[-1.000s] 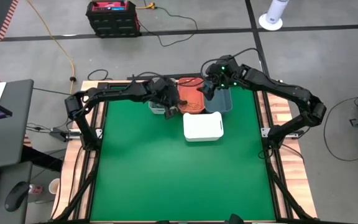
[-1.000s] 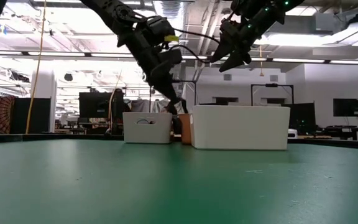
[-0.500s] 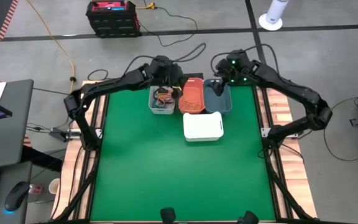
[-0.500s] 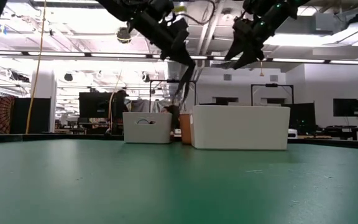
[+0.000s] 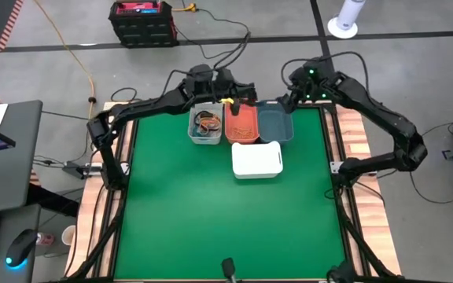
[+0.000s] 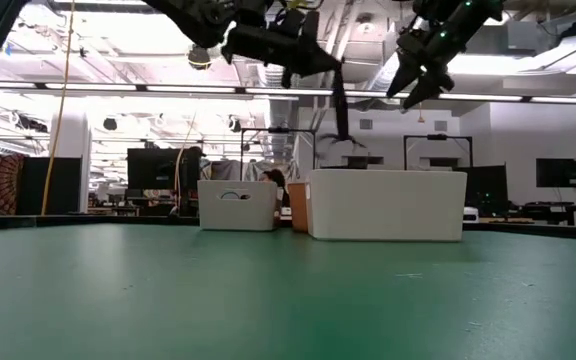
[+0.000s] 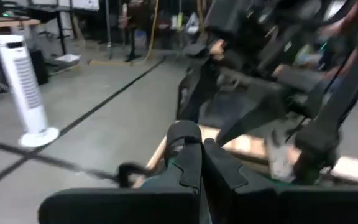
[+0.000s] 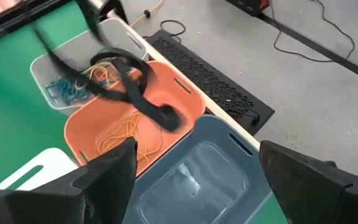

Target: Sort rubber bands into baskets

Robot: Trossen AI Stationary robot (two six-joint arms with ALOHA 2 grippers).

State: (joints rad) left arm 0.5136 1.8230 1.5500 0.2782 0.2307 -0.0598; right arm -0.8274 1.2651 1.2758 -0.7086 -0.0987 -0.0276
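Observation:
Four baskets stand at the table's far middle: light grey (image 5: pixel 204 126), coral-orange (image 5: pixel 241 123), dark slate-blue (image 5: pixel 274 123), and white (image 5: pixel 256 159) in front of them. The grey basket (image 8: pixel 73 68) holds teal and yellow rubber bands, and yellow-orange bands (image 8: pixel 126 134) lie in the coral one. My left gripper (image 5: pixel 248 101) is shut on a black rubber band (image 8: pixel 135 87) high over the coral basket's far end. My right gripper (image 5: pixel 284 101) hovers open above the slate-blue basket (image 8: pixel 191 174), touching nothing. My left gripper pinches the black band's top end (image 6: pixel 336 78) between its two shut fingers (image 7: pixel 188 155). The fingers lie about level and point toward the table's right. The band hangs below them as a long loop, its lower end (image 8: pixel 166 115) clear of the baskets.
The green mat (image 5: pixel 211 220) in front of the baskets is free room. Wooden table edges (image 5: pixel 352 141) run along both sides. Beyond the far edge are grey floor with cables and a white fan (image 7: pixel 27 87).
My left gripper has risen out of the grey basket and swung toward the table's right, tipping from pointing down to level. It stays shut, and the black band now hangs over the coral basket. My right gripper, still open, has drawn back toward the table's far right.

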